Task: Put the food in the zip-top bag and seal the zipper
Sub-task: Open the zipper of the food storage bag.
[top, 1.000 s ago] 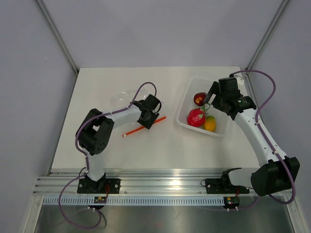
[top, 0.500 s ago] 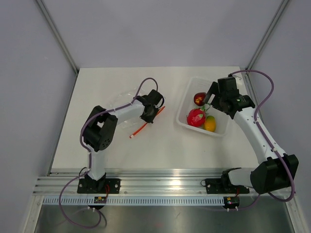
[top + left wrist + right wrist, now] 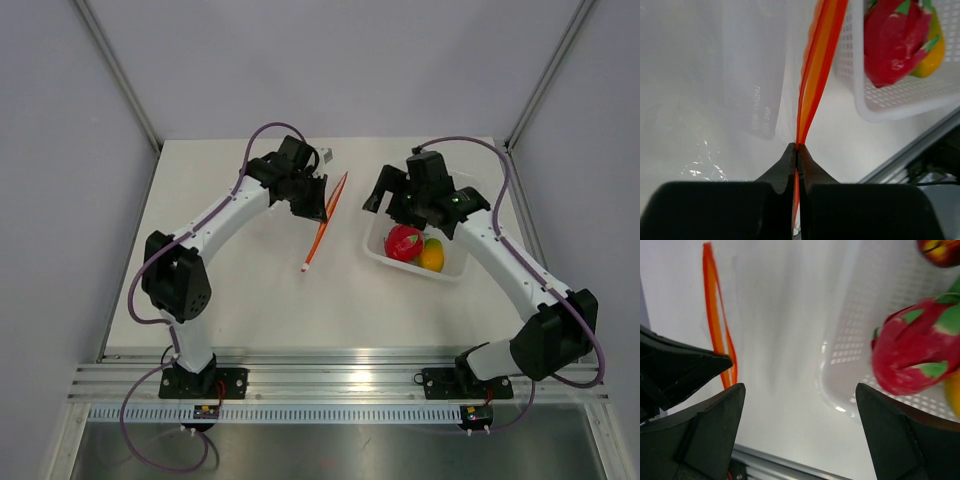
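My left gripper point(image 3: 322, 207) is shut on the orange-red zipper point(image 3: 324, 225) of the clear zip-top bag point(image 3: 752, 75) and holds it up off the table, left of the tray. In the left wrist view the jaws point(image 3: 797, 147) pinch the strip point(image 3: 817, 60), whose two lips part slightly. My right gripper point(image 3: 386, 200) is open and empty point(image 3: 800, 410) over the tray's left edge, facing the bag's mouth point(image 3: 715, 315). The pink-red fruit with green leaves point(image 3: 402, 242), the yellow-orange one point(image 3: 432, 256) and the dark red one point(image 3: 940, 247) lie in the tray.
The white perforated tray point(image 3: 452, 272) stands at the right of the table, close to its right edge. My left gripper's finger point(image 3: 675, 370) shows at the left of the right wrist view. Grey walls enclose the table.
My left arm has lifted the bag by its zipper and carried it back and right towards the tray. My right gripper has swung left from over the fruits to the tray's left edge.
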Action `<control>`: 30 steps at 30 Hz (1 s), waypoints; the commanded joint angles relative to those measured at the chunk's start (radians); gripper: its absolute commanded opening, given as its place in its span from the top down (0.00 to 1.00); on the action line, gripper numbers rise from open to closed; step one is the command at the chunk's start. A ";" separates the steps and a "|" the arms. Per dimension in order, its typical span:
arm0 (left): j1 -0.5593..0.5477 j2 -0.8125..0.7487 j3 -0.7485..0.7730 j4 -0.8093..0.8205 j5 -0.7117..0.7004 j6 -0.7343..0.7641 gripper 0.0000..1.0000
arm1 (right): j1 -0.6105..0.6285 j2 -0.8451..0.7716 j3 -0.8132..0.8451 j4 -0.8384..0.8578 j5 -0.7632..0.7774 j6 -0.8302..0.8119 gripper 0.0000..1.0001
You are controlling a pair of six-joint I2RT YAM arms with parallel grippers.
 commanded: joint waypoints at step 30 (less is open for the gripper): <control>0.084 -0.118 -0.029 0.170 0.416 -0.301 1.00 | 0.132 0.304 0.140 0.184 -0.155 0.144 0.79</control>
